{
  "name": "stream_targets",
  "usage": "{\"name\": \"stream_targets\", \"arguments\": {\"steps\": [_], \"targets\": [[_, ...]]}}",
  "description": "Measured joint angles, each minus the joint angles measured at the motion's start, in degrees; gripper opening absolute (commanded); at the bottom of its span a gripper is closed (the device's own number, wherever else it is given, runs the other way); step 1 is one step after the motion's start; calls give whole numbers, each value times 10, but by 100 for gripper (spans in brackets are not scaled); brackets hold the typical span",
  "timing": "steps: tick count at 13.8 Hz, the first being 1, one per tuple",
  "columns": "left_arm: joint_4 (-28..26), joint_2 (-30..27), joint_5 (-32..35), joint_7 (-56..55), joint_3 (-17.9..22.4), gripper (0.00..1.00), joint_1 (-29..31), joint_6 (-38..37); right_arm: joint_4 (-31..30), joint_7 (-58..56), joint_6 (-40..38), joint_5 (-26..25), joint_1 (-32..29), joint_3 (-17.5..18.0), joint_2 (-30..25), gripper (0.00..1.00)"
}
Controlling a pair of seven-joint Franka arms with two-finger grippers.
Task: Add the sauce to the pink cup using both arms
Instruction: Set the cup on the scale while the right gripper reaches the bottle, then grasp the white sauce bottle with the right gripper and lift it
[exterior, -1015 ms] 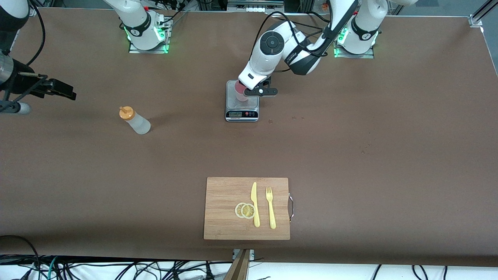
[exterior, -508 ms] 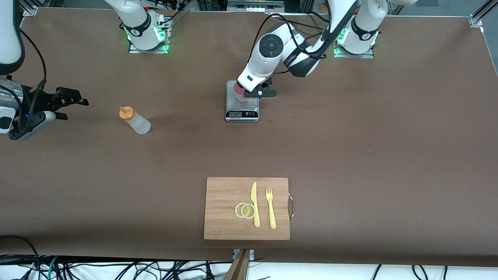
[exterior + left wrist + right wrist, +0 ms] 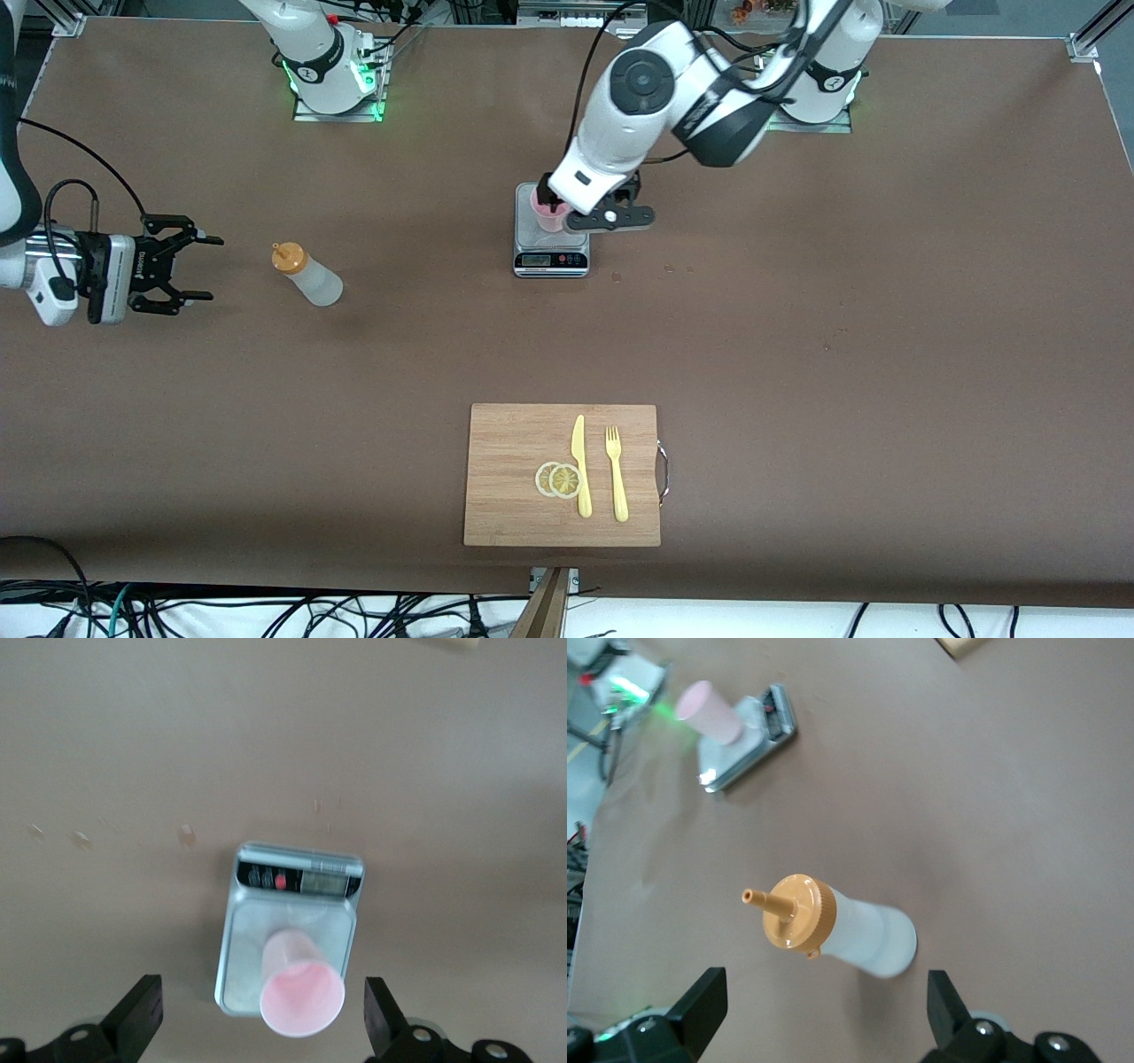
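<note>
**Both pincers apart, cup on the scale**

The pink cup (image 3: pixel 548 213) stands upright on the scale (image 3: pixel 551 237). The left pincer (image 3: pixel 263 1020) hangs over the cup with its fingers apart, not touching it. The sauce (image 3: pixel 306 275) stands on the worktop (image 3: pixel 797 354) toward the right arm's end. The right pincer (image 3: pixel 188 263) is near the sauce, spread apart and holding nothing.
</note>
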Motion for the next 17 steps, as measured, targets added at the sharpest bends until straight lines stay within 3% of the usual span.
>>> {"name": "stream_targets", "arguments": {"steps": [3, 7, 9, 14, 17], "targets": [[9, -56, 3, 48, 12, 100, 80, -52, -37, -186, -1, 72, -13, -8, 37, 100], [29, -118, 16, 267, 36, 100, 223, -175, -45, -356, -17, 128, -26, -13, 110, 100], [36, -147, 22, 350, 64, 100, 264, -225, -45, -408, -38, 159, -30, -13, 136, 100], [37, -197, 40, 486, 143, 100, 278, -317, -44, -500, -62, 182, -31, -11, 170, 100], [35, -205, 58, 494, 145, 100, 274, -334, -44, -507, -63, 185, -27, -1, 179, 100]]}}
